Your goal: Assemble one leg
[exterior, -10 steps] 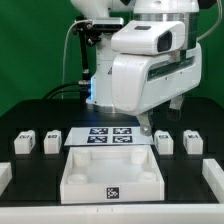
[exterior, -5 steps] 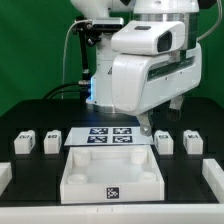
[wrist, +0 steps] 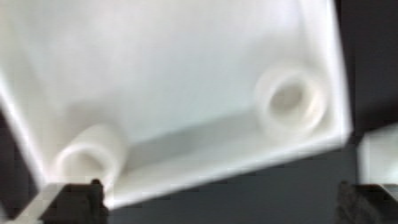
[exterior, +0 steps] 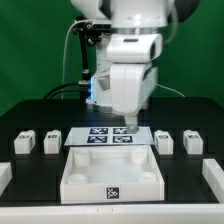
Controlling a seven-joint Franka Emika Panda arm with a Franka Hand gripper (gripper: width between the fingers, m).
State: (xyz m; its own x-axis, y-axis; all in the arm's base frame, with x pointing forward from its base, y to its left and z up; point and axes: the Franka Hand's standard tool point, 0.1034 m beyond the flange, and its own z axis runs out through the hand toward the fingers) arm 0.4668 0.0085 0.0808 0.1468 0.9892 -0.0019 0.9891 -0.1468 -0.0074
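Observation:
Four small white legs with marker faces stand in a row on the black table: two on the exterior view's left (exterior: pixel 25 143) (exterior: pixel 52 141) and two on its right (exterior: pixel 165 141) (exterior: pixel 192 140). The large white square tray (exterior: pixel 85 172) lies in front, between them. My gripper (exterior: pixel 130 124) hangs over the back of the table, just above the far edge of the tray. In the wrist view the gripper (wrist: pixel 217 205) is open and empty. Its dark fingertips (wrist: pixel 71 200) stand wide apart, the left one at a corner of the tray (wrist: pixel 178 70) and the right one over the black table.
The marker board (exterior: pixel 100 137) lies flat behind the tray, under the gripper. White parts show at the table's left edge (exterior: pixel 5 176) and right edge (exterior: pixel 214 180). A blurred pale shape (wrist: pixel 381 150) sits at the edge of the wrist view.
The arm's wrist has turned and swung towards the exterior view's left. The gripper now hangs nearer the middle of the marker board. The legs and the tray have not moved.

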